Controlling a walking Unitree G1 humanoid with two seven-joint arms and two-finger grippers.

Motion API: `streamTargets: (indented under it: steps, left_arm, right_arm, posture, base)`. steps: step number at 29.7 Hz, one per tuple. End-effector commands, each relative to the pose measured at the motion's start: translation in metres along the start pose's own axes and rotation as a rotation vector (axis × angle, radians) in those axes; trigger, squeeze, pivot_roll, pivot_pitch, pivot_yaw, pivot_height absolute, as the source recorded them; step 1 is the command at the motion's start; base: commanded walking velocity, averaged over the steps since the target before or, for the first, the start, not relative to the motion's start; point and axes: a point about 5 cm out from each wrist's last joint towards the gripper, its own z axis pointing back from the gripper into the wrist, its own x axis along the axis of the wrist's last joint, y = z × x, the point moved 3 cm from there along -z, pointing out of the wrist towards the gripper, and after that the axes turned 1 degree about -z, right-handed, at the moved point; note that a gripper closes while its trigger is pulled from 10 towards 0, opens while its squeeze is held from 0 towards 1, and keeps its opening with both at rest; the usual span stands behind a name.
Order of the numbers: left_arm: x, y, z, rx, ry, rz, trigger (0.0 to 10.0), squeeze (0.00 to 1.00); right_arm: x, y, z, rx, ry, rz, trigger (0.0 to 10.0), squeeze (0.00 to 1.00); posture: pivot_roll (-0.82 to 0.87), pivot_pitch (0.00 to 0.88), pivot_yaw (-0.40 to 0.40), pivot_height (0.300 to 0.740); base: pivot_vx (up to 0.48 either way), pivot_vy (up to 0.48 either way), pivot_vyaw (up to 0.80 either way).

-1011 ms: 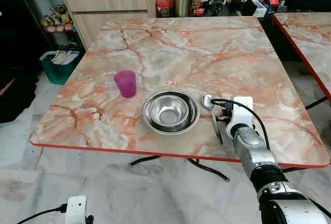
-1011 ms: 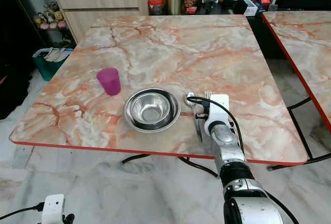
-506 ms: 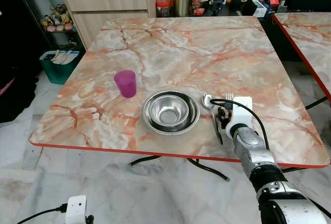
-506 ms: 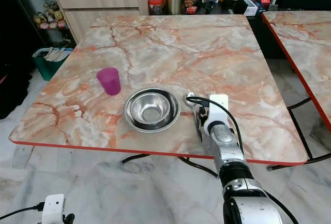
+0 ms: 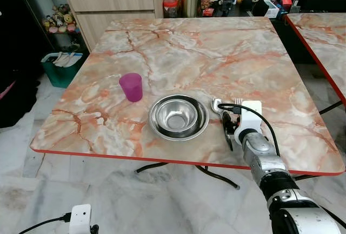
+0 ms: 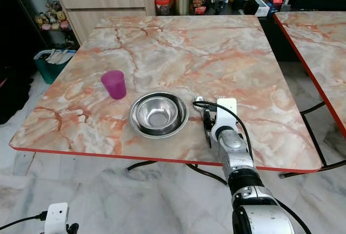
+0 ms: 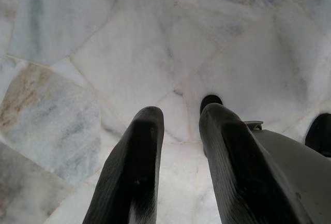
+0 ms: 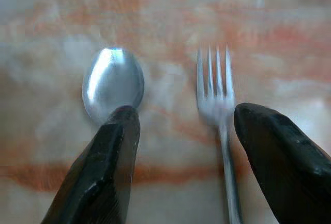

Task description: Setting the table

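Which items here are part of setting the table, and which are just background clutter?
Part of the job:
steel bowl
purple cup
spoon
fork
right gripper, open over the spoon and fork

Just lying about:
bottles and metal canister on the cabinet beyond the table
figurines on the shelf
green bin on the floor

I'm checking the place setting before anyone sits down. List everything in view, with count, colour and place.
Marble-pattern table: one, orange-white with red edge, centre.
Round steel bowl: one, silver, near front edge.
Plastic cup: one, purple, left of bowl.
Metal spoon: one, silver, right of bowl.
Metal fork: one, silver, beside spoon.
Second table: one, same pattern, far right.
Right gripper: black fingers open, over spoon and fork.
Left gripper: black, idle above floor.
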Motion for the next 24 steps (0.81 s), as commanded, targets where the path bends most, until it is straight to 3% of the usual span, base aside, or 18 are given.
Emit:
streamTargets:
  steps: [1, 6, 8, 11, 19, 24]
  left_arm:
    - [-0.006, 0.001, 0.001, 0.007, 0.021, 0.011, 10.0, 0.00]
    - [-0.004, 0.001, 0.001, 0.004, 0.003, 0.027, 10.0, 0.00]
    - [-0.004, 0.001, 0.001, 0.004, 0.003, 0.027, 10.0, 0.00]
    - [-0.003, 0.000, 0.001, 0.000, -0.005, 0.031, 10.0, 0.00]
    - [-0.004, -0.004, 0.001, 0.006, -0.003, 0.045, 10.0, 0.00]
    - [-0.004, -0.002, 0.001, 0.006, 0.004, 0.013, 10.0, 0.00]
  right_arm:
    - [0.024, 0.004, -0.001, 0.014, -0.102, -0.006, 10.0, 0.00]
    - [0.057, 0.003, 0.006, 0.010, -0.278, 0.007, 10.0, 0.00]
    - [0.057, 0.003, 0.006, 0.010, -0.278, 0.007, 10.0, 0.00]
    - [0.077, 0.003, 0.018, 0.009, -0.399, 0.002, 10.0, 0.00]
    - [0.068, 0.006, 0.022, 0.014, -0.392, -0.005, 10.0, 0.00]
    - [0.078, 0.003, 0.028, -0.021, -0.451, -0.014, 10.0, 0.00]
  posture:
    - [-0.01, 0.112, 0.039, 0.740]
    - [-0.02, 0.112, 0.040, 0.740]
    - [-0.02, 0.112, 0.040, 0.740]
    - [-0.03, 0.112, 0.041, 0.740]
    - [-0.07, 0.113, 0.027, 0.740]
    - [-0.16, 0.079, 0.049, 0.740]
  base:
    - [0.000, 0.000, 0.00]
    - [0.000, 0.000, 0.00]
    - [0.000, 0.000, 0.00]
    - [0.000, 0.000, 0.00]
    - [0.000, 0.000, 0.00]
    - [0.000, 0.000, 0.00]
